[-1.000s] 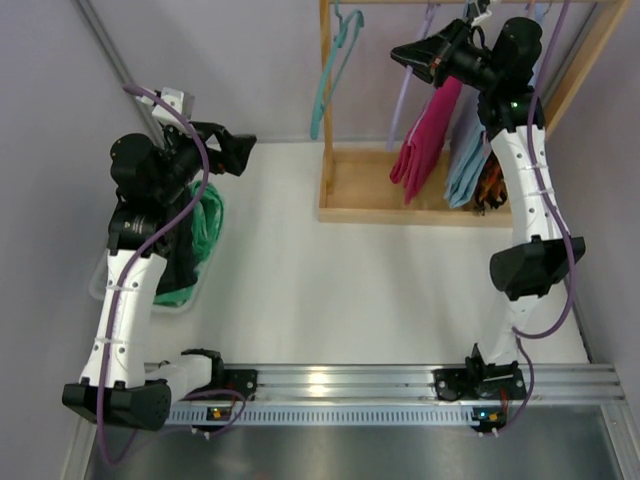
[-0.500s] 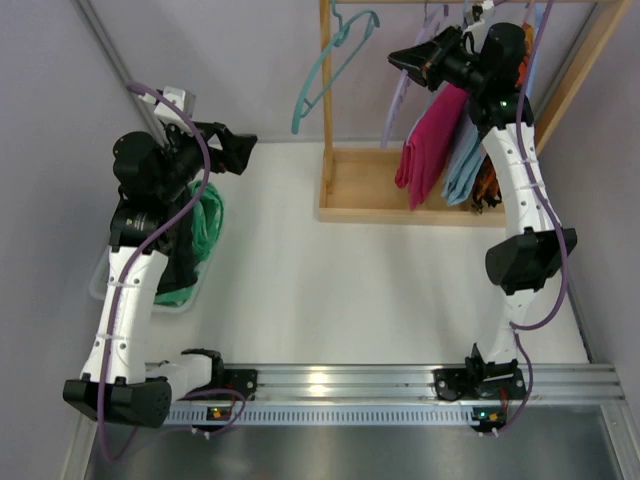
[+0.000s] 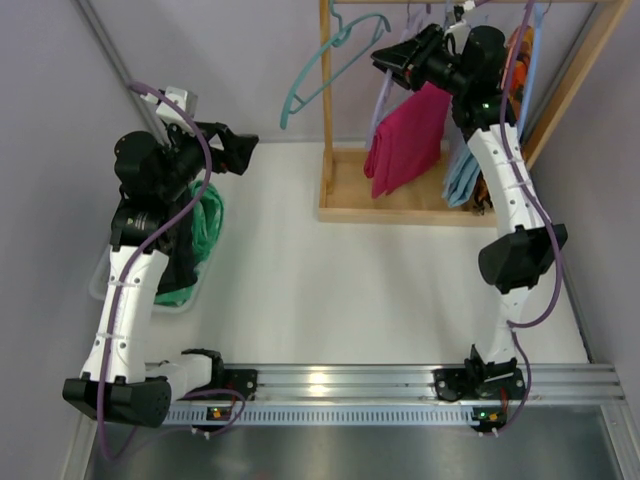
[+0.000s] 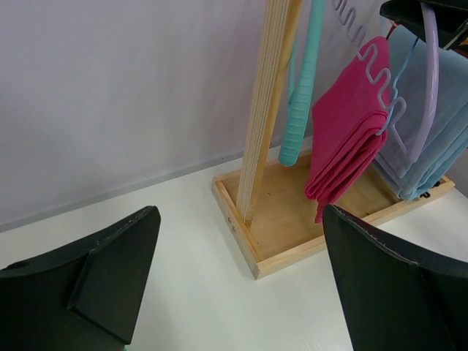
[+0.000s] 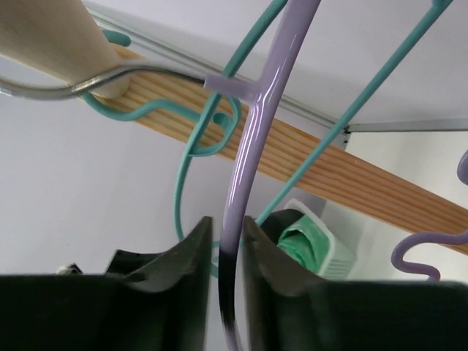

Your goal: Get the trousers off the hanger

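The magenta pink trousers [image 3: 405, 135] [image 4: 347, 139] hang folded over a lilac hanger [image 3: 383, 95] [image 5: 252, 146] on the wooden rack's rail [image 5: 44, 36]. My right gripper [image 3: 385, 60] [image 5: 227, 223] is up at the rail with the lilac hanger's shoulder between its jaws; they stand slightly apart, with a thin gap showing beside the shoulder. Light blue trousers [image 3: 462, 175] [image 4: 431, 139] hang just to the right. My left gripper [image 3: 240, 155] [image 4: 241, 212] hovers wide open and empty over the table, left of the rack.
A bare teal hanger [image 3: 320, 70] [image 4: 300, 110] swings at the rack's left post. The rack's wooden base tray [image 3: 345, 190] sits on the table. A white bin [image 3: 100, 280] at the left holds mint-green trousers [image 3: 205, 220] and black cloth [image 3: 180, 265].
My right gripper has moved left along the rail, dragging the lilac hanger and pink trousers with it. Its jaws have loosened. The teal hanger swung out leftwards. The left arm stayed still.
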Robot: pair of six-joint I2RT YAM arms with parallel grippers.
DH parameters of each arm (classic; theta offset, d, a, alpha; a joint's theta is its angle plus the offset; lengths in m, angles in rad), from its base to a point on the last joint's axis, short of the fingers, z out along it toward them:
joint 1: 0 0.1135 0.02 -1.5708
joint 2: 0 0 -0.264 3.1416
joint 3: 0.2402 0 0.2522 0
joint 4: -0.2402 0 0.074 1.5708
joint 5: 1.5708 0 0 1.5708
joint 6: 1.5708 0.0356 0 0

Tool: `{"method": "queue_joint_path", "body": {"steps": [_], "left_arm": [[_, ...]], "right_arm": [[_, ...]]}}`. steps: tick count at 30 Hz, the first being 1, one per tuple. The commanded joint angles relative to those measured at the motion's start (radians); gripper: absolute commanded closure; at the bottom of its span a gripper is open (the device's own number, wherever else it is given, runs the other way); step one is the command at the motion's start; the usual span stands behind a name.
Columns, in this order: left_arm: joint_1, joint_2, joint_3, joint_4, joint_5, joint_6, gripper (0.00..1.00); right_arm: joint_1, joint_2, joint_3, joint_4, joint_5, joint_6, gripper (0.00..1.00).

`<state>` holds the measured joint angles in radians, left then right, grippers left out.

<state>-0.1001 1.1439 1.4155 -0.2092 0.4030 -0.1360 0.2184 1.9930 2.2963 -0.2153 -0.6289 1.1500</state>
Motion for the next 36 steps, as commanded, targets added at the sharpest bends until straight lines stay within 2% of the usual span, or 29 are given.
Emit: {"method": "queue_joint_path", "body": {"steps": [1, 3, 6, 11, 14, 16, 17, 18, 22, 28, 31, 36], "left_arm": [[-0.006, -0.007, 0.031, 0.056, 0.007, 0.006, 0.01], [-0.007, -0.009, 0.031, 0.056, 0.005, 0.012, 0.01], [-0.01, -0.007, 0.028, 0.056, 0.0, 0.022, 0.01], [-0.021, -0.007, 0.023, 0.056, 0.002, 0.029, 0.01], [-0.029, -0.006, 0.02, 0.056, -0.001, 0.032, 0.02], [-0.033, -0.007, 0.017, 0.062, -0.003, 0.035, 0.01], [-0.035, -0.009, 0.016, 0.062, -0.006, 0.036, 0.01], [-0.036, -0.012, 0.011, 0.063, -0.01, 0.035, 0.01], [-0.039, -0.016, -0.003, 0.07, -0.012, 0.036, 0.01], [-0.049, -0.021, -0.015, 0.07, -0.01, 0.039, 0.01], [-0.05, -0.024, -0.016, 0.07, -0.015, 0.042, 0.01], [-0.053, -0.015, -0.01, 0.068, -0.024, 0.032, 0.01]], "right_arm": [[0.045, 0.006, 0.003, 0.059, -0.032, -0.007, 0.67], [0.041, -0.022, -0.032, 0.067, -0.043, -0.007, 0.5], [0.026, -0.074, -0.096, 0.073, -0.052, -0.001, 0.4], [-0.024, -0.178, -0.205, 0.085, -0.078, 0.007, 0.33], [-0.053, -0.221, -0.261, 0.097, -0.104, -0.009, 0.24], [-0.077, -0.243, -0.32, 0.094, -0.115, -0.015, 0.18], [-0.085, -0.269, -0.342, 0.093, -0.12, -0.015, 0.07], [-0.094, -0.281, -0.363, 0.093, -0.123, -0.013, 0.02], [-0.137, -0.345, -0.445, 0.1, -0.14, -0.042, 0.01], [-0.171, -0.416, -0.443, 0.093, -0.172, -0.146, 0.0], [-0.191, -0.453, -0.423, 0.007, -0.163, -0.241, 0.01], [-0.255, -0.514, -0.414, -0.151, -0.029, -0.374, 0.01]]}}
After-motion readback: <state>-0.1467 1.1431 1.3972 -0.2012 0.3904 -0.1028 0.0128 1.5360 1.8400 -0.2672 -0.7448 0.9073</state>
